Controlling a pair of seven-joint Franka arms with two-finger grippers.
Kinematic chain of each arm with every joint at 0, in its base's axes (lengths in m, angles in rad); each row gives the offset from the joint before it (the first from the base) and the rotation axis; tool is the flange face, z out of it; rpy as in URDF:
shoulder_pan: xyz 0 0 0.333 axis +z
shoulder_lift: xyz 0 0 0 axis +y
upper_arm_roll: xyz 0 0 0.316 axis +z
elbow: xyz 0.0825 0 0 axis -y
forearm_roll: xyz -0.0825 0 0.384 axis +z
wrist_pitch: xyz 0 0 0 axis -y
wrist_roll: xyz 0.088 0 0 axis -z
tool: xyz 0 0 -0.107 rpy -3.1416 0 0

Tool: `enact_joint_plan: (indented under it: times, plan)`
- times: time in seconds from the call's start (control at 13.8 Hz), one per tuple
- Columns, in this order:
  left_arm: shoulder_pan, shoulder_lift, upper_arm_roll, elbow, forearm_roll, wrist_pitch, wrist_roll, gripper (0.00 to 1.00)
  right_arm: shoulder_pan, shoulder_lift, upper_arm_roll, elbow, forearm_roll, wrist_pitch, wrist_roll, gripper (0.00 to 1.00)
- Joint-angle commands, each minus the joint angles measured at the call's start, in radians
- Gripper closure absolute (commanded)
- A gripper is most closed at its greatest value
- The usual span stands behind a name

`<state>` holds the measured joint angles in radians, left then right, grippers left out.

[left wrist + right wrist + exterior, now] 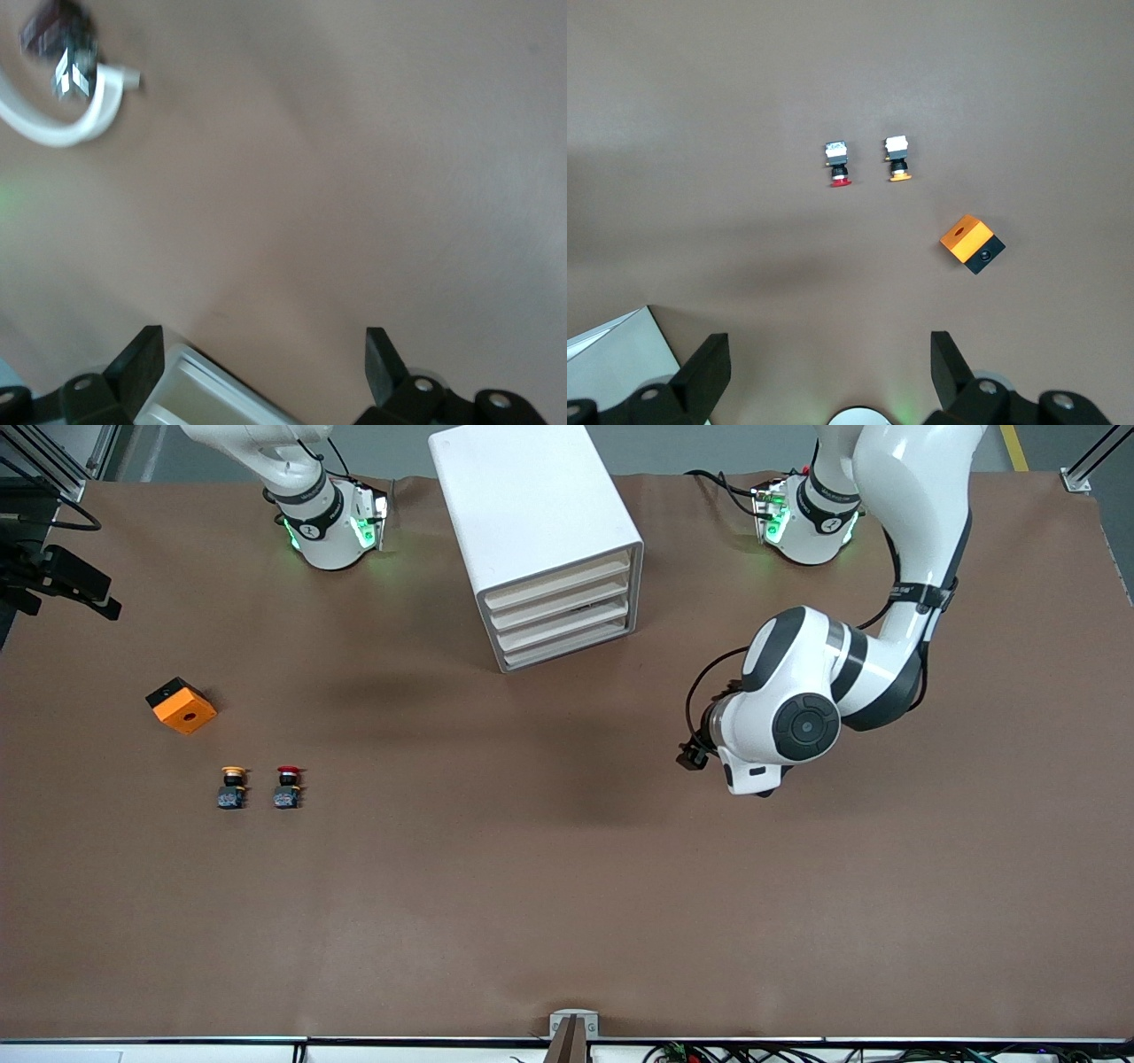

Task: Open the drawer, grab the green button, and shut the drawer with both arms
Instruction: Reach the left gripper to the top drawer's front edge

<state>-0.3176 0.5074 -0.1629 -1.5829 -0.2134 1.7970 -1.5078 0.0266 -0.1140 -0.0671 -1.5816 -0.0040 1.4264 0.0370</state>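
Drawer (567, 645) shut — left fingers (142, 363) spread, hovering apart from it.

Orange-and-black block (182, 705) sits toward the right arm's end of the brown table (567, 921); nearer the front camera, a yellow-capped button (232, 787) stands beside a red-capped button (287, 786), close together.
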Motion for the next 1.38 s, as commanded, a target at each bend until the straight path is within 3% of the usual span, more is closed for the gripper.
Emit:
enact_joint_plan:
  times: [0.0, 0.36, 0.51, 0.94, 1.31]
  plan:
    - [-0.014, 0.063, 0.002, 0.021, -0.055, 0.022, -0.185, 0.00, -0.008, 0.020, 0.012, 0.015, -0.001, -0.035, 0.015, 0.00]
    - [-0.018, 0.131, 0.002, 0.020, -0.168, 0.111, -0.362, 0.00, 0.000, 0.068, 0.012, 0.023, -0.001, -0.055, 0.004, 0.00]
    - [-0.018, 0.167, 0.002, 0.020, -0.266, 0.119, -0.384, 0.00, -0.008, 0.124, 0.012, 0.028, 0.001, -0.055, 0.001, 0.00]
    - [-0.029, 0.218, 0.002, 0.020, -0.418, 0.117, -0.429, 0.00, -0.001, 0.160, 0.010, 0.040, -0.004, -0.044, 0.001, 0.00]
    - [-0.115, 0.230, 0.002, 0.021, -0.489, 0.117, -0.581, 0.00, -0.014, 0.195, 0.010, 0.041, 0.001, -0.041, 0.003, 0.00]
